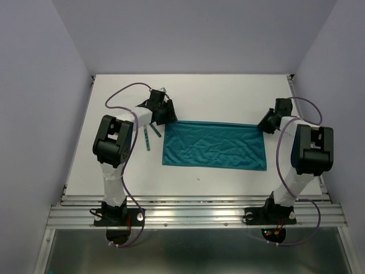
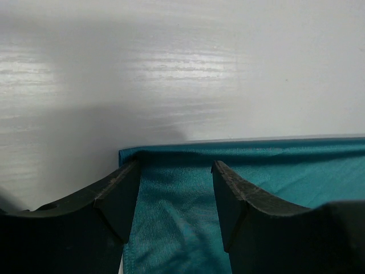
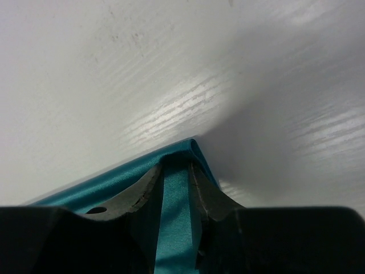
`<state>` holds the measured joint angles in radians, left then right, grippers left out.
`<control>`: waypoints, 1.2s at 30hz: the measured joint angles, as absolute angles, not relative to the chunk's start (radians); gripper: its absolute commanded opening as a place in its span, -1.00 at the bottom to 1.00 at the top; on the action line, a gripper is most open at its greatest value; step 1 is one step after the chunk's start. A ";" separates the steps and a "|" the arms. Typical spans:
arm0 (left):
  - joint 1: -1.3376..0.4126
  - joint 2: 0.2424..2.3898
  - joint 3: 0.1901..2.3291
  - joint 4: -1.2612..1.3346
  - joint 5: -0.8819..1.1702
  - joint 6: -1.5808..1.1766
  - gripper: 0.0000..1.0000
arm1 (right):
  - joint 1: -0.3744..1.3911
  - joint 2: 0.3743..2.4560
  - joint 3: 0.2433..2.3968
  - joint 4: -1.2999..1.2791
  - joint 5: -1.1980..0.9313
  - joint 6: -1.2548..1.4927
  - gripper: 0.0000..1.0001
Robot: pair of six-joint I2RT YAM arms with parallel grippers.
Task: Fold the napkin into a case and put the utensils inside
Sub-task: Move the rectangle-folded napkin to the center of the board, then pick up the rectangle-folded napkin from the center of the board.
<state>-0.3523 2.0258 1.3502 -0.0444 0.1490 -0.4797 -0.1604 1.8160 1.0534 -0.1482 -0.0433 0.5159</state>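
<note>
Teal napkin [image 1: 214, 145] lay as one wide folded rectangle on the white table [image 1: 228, 94] in the top view. The left gripper [image 1: 165, 114] stood at its far left corner and the right gripper [image 1: 266, 124] at its far right corner. Two utensils [image 1: 147, 138] with thin teal handles lay just left of the cloth, beside the left arm. Bare table stretched beyond the far edge and along the near edge, while both arms crowded the cloth's short sides.

From the left wrist, the left gripper [image 2: 174, 191] had its jaws spread, with the napkin [image 2: 285, 165] flat beneath and between them. The cloth's far edge ran just past the fingertips and its corner sat by the left finger [image 2: 114, 200], with white table [image 2: 171, 74] beyond.

From the right wrist, the right gripper [image 3: 177, 188] had its jaws drawn close but not yet pinching the napkin [image 3: 178, 153] at its corner. A narrow strip of cloth showed between the fingers [image 3: 205, 197], and the corner peaked just past the tips.
</note>
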 measured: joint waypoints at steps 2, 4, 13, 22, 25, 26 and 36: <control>-0.353 2.015 1.337 -0.046 0.146 -0.479 0.29 | -0.160 1.805 1.042 -0.150 -0.048 0.517 -0.40; -0.353 2.009 1.334 -0.053 0.141 -0.479 0.29 | -0.160 1.796 1.038 -0.163 -0.052 0.517 -0.37; -0.427 1.983 1.365 -0.159 0.047 -0.463 0.30 | -0.160 1.687 1.028 -0.293 0.014 0.515 0.00; -0.636 2.047 1.611 -0.191 0.126 -0.465 0.30 | -0.161 1.537 0.891 -0.371 0.059 0.501 0.12; -0.662 2.102 1.675 -0.191 0.163 -0.468 0.30 | -0.160 1.524 0.847 -0.393 0.058 0.500 0.12; -0.667 2.128 1.699 -0.194 0.172 -0.469 0.30 | -0.161 1.517 0.832 -0.396 0.057 0.500 0.12; -0.674 2.324 1.844 -0.219 0.226 -0.486 0.30 | -0.160 1.488 0.807 -0.419 0.050 0.491 0.10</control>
